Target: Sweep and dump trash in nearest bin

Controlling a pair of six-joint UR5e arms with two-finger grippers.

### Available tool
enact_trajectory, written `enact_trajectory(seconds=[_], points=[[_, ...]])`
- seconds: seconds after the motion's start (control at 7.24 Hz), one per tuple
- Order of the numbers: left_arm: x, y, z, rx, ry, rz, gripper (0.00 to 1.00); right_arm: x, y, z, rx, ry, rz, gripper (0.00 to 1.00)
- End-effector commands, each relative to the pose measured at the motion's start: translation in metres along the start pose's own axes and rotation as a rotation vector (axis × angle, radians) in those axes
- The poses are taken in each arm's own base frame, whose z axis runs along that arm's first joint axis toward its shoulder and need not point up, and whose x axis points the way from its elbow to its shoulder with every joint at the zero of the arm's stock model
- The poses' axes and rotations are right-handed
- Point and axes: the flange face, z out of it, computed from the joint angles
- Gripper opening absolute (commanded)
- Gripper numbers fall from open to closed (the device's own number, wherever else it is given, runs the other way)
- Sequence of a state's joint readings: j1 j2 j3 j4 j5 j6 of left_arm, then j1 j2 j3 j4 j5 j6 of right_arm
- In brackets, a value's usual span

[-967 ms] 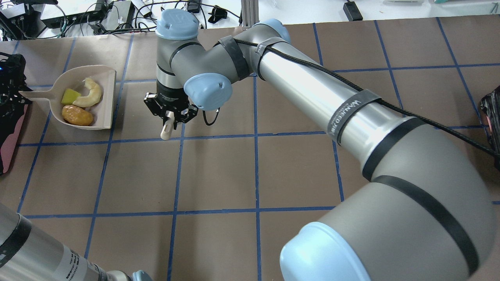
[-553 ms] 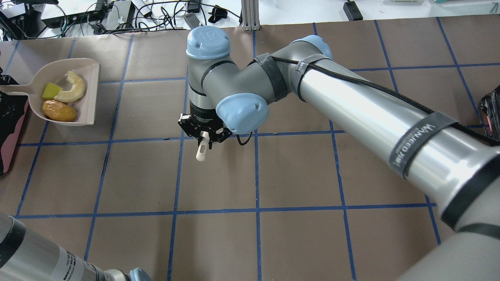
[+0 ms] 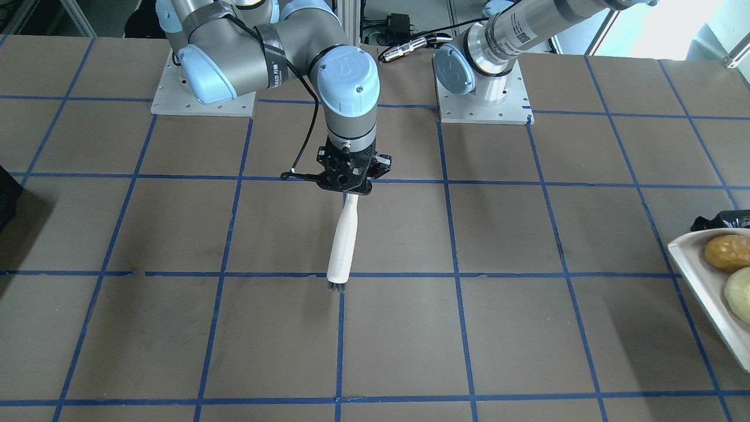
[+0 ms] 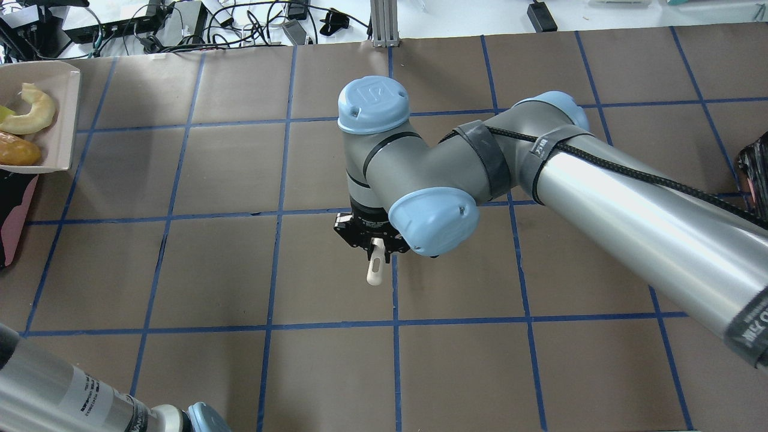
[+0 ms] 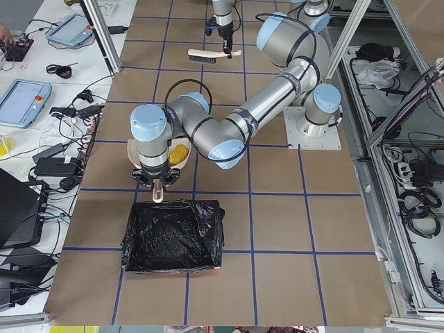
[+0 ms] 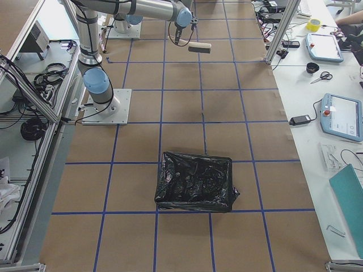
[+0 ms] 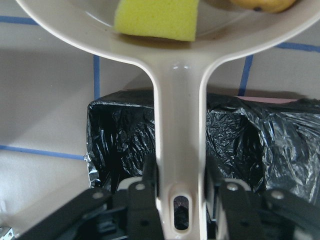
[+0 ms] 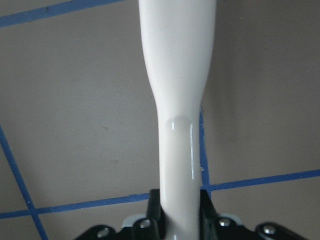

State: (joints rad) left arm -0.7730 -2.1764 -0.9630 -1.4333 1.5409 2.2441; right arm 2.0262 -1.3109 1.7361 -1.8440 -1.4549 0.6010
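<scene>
Brown paper-covered table [image 4: 210, 270] with a blue tape grid. The right arm [image 4: 630, 198] reaches in to mid-table with its wrist pointing down. The left arm [image 5: 257, 111] is stretched out to the table's left end. The bin [image 5: 173, 236], lined with a crinkled black bag, sits on the table at that left end, well apart from the right arm. The dustpan [image 4: 63, 120], beige, is held up roughly level just beside the bin. In the left wrist view its handle runs over the bag's edge, while the pan itself is over bare table past the bin's rim. The brush [image 3: 343, 240] has a white handle and is held roughly level at mid-table with dark bristles at the bottom over a blue line; it probably sits just clear of the paper, hard to tell. The right gripper [image 3: 350, 189] has its jaws closed tight on the brush handle. The left gripper [image 7: 178, 192] has its jaws clamped on the end of the dustpan handle, fingers pressing both sides. All the trash lies in the pan: the golden-brown chunk [image 4: 15, 151], the pale crescent [image 4: 30, 117] next to it, and the yellow wedge [image 7: 157, 19] nearest the handle.
</scene>
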Motion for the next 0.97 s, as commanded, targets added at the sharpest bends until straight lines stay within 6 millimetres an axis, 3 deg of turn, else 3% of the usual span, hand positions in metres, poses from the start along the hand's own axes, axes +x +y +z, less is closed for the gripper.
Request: enact_trajectory(seconds=[0.0,0.41,0.83], points=[[0.001,0.053,-0.022,-0.006,-0.029,-0.047,0.00,0.051,0.007,0.005,-0.029,0.015,-0.040,0.00],[0.002,0.107,-0.022,-0.042,-0.065,-0.061,0.00,0.103,0.013,0.011,-0.031,0.052,-0.085,0.00],[0.007,0.146,-0.021,-0.186,-0.122,0.043,0.00,0.152,-0.003,0.020,-0.043,0.085,-0.076,0.00]])
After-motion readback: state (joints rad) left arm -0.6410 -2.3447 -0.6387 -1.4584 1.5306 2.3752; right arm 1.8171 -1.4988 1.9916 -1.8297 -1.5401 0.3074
